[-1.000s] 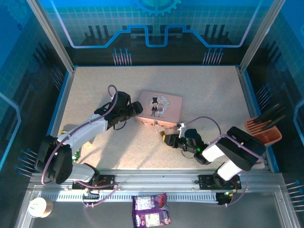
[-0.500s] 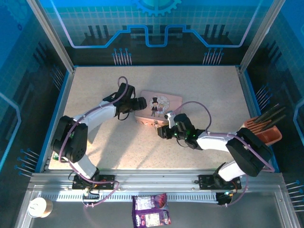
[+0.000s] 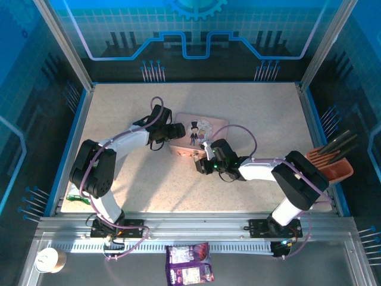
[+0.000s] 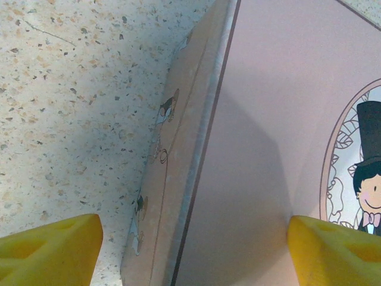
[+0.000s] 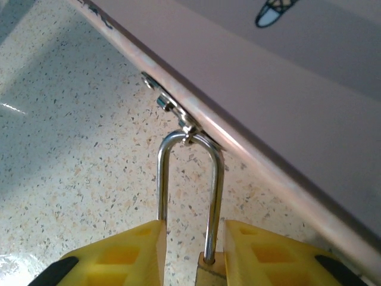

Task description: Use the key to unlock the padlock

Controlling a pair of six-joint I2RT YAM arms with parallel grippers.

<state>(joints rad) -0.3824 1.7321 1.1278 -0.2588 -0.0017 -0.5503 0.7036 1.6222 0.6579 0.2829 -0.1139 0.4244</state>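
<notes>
Where the padlock hung: its thin silver shackle passed through the small hasp on the near edge of the pink tin, and its brass body lay toward the near side, low between yellow fingers.
Right gripper: the jaws were closing on the padlock, one finger beside each leg of the shackle, with a corner of the brass body just showing between them.
Key: the keyway was hidden under the fingers, so it could not be told whether the key sat in it.
Left gripper: the jaws stood wide open across the tin's left edge, one finger over the desk and the other over the lid. Contact with the tin could not be judged.
Tin on the desk: it lay flat near the middle, lid up, with the right gripper at its near edge and the left gripper at its left end.
Risk, dragging: any pull toward the near side would likely have tugged the hasp and slid the light tin, since the open left jaws did not pin it.
Risk, twisting: a wrist turn with the shackle caught could have bent the hasp or let the smooth legs slip.
Risk, blocked keyway: a grip this low on the body probably left the key little room.
</notes>
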